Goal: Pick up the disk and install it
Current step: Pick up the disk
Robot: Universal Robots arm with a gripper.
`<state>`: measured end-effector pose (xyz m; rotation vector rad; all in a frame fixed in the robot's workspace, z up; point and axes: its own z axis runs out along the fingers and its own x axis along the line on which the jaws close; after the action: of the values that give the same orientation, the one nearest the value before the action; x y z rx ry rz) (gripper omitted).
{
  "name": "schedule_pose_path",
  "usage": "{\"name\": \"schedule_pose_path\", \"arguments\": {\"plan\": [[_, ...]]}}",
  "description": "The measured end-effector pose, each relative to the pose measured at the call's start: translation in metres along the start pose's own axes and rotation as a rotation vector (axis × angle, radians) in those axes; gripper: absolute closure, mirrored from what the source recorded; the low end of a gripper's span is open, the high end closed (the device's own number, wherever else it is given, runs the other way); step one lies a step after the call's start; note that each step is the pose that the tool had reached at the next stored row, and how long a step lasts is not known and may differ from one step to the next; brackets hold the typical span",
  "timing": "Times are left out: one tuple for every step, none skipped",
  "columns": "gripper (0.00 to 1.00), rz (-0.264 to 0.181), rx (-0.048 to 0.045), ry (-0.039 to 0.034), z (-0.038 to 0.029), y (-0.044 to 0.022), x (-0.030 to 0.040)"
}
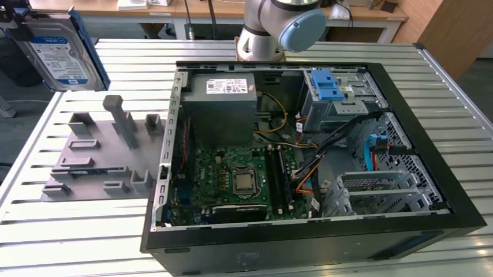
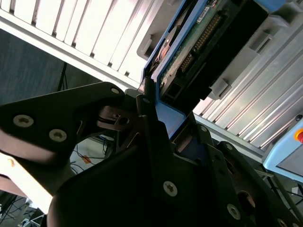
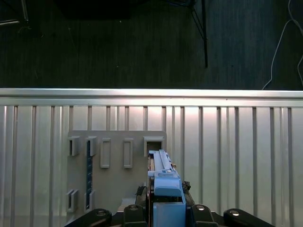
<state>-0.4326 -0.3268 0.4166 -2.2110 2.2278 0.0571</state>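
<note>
1. The arm (image 1: 269,26) rises at the far edge of the slatted metal table (image 1: 69,242), behind the open computer case (image 1: 419,109)
2. The gripper (image 2: 163,113) faces down over the table, its fingers clamped tight on the blue frame of the disk (image 1: 60,51)
3. The disk hangs upright in the air at the exterior view's left, above the grey fixture plate (image 1: 92,173) with its upright holders
4. In the case sit the power-supply box (image 1: 221,109), the motherboard (image 1: 231,173) and a silver drive cage (image 1: 350,107) with a blue latch (image 1: 329,86), well apart from the disk
</note>
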Motion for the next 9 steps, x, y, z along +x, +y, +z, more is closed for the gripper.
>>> {"name": "schedule_pose_path", "arguments": {"plan": [[0.64, 0.0, 0.0, 0.0, -0.0006, 0.0, 0.0], [0.64, 0.0, 0.0, 0.0, -0.0012, 0.0, 0.0], [0.64, 0.0, 0.0, 0.0, -0.0018, 0.0, -0.0001], [0.64, 0.0, 0.0, 0.0, -0.0023, 0.0001, -0.0001], [0.64, 0.0, 0.0, 0.0, -0.0029, 0.0001, -0.0001], [0.64, 0.0, 0.0, 0.0, -0.0034, 0.0001, -0.0001], [0.64, 0.0, 0.0, 0.0, -0.0039, 0.0001, -0.0001], [0.64, 0.0, 0.0, 0.0, -0.0045, 0.0001, -0.0001], [0.64, 0.0, 0.0, 0.0, -0.005, 0.0001, -0.0001]]}}
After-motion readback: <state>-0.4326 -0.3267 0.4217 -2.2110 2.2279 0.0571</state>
